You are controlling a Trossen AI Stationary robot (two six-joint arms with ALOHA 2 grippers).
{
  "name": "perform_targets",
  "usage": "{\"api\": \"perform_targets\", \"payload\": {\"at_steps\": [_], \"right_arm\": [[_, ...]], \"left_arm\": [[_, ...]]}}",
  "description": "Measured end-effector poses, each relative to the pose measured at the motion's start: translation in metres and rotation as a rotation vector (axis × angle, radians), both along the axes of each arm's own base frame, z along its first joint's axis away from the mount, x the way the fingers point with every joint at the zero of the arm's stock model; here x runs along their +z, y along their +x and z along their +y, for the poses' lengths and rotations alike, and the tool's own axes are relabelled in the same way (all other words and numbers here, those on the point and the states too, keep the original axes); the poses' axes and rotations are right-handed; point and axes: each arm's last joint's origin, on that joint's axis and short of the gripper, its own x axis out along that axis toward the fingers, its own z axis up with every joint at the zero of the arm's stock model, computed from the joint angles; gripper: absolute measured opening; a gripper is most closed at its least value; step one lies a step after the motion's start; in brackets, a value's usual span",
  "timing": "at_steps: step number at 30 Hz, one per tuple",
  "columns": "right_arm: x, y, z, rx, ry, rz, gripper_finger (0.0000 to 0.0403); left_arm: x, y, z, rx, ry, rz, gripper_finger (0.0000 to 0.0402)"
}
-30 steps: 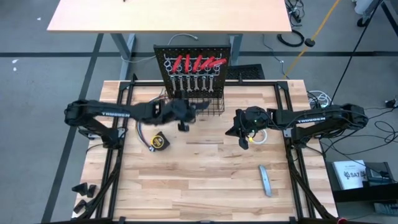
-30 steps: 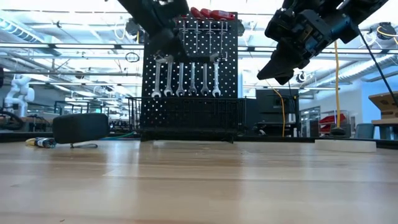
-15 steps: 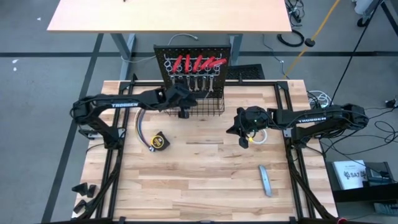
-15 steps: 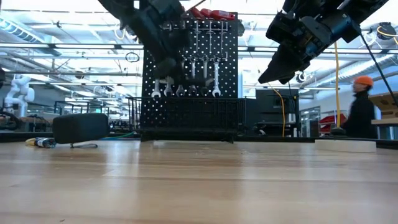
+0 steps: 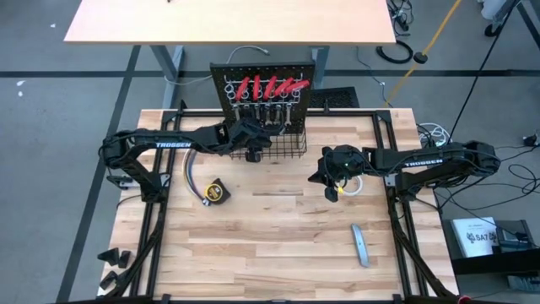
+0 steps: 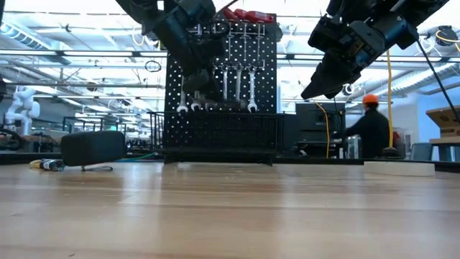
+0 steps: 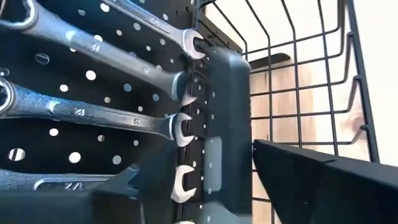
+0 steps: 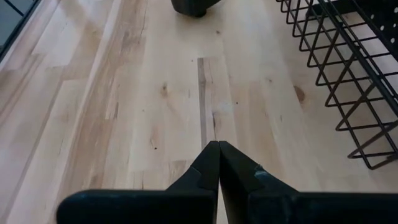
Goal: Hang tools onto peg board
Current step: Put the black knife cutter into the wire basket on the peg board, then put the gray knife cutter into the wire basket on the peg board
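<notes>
The peg board (image 5: pixel 221 84) stands at the table's far edge with red-handled tools (image 5: pixel 270 84) and silver wrenches (image 7: pixel 93 112) hanging on it, and a black wire basket (image 5: pixel 283 145) at its base. My left gripper (image 5: pixel 253 148) is over the basket, close to the wrenches, opening around the black-handled knife (image 7: pixel 227 112). My right gripper (image 5: pixel 332 190) hangs shut above the table right of centre, holding nothing. The yellow tape measure (image 5: pixel 216 192), the white tape roll (image 5: pixel 356 184) and the grey bar (image 5: pixel 360 245) lie on the tabletop. My left gripper is opening its two fingers from the two long sides of the knife's dark handle. The fingers slant down from the table's left toward the peg board. The knife (image 6: pixel 219 103) lies about level under the fingers, just above the basket's rim and in front of the wrenches' lower ends.
A bundle of coloured wires (image 5: pixel 187 177) lies left of the tape measure. The table's metal frame rails (image 5: pixel 160 211) run along both sides. Bare wood (image 5: pixel 278 228) fills the table's middle and near part. A person (image 6: pixel 370 129) shows in the room behind.
My left gripper has carried the knife toward the far edge and a little right, from in front of the basket to over it, sinking somewhat toward the rim. In the room behind, a person has walked leftward.
</notes>
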Motion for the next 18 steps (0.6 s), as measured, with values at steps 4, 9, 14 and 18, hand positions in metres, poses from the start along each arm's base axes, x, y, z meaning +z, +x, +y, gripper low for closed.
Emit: {"api": "perform_targets", "payload": {"at_steps": [4,9,14,18], "right_arm": [[0.000,0.000,0.000,-0.001,0.005,0.002,0.0000],[0.000,0.000,0.000,-0.011,0.020,0.006,0.0000],[-0.005,-0.005,0.001,-0.032,0.067,0.073,0.0000],[-0.008,-0.019,0.003,-0.074,0.123,0.191,0.0000]], "left_arm": [[0.000,0.002,-0.006,-0.018,-0.001,0.005,0.0235],[-0.001,0.003,-0.014,-0.038,0.000,0.012,0.0238],[0.005,0.000,-0.027,-0.073,-0.007,0.015,0.0239],[0.017,-0.004,-0.043,-0.110,-0.017,-0.025,0.0239]]}}
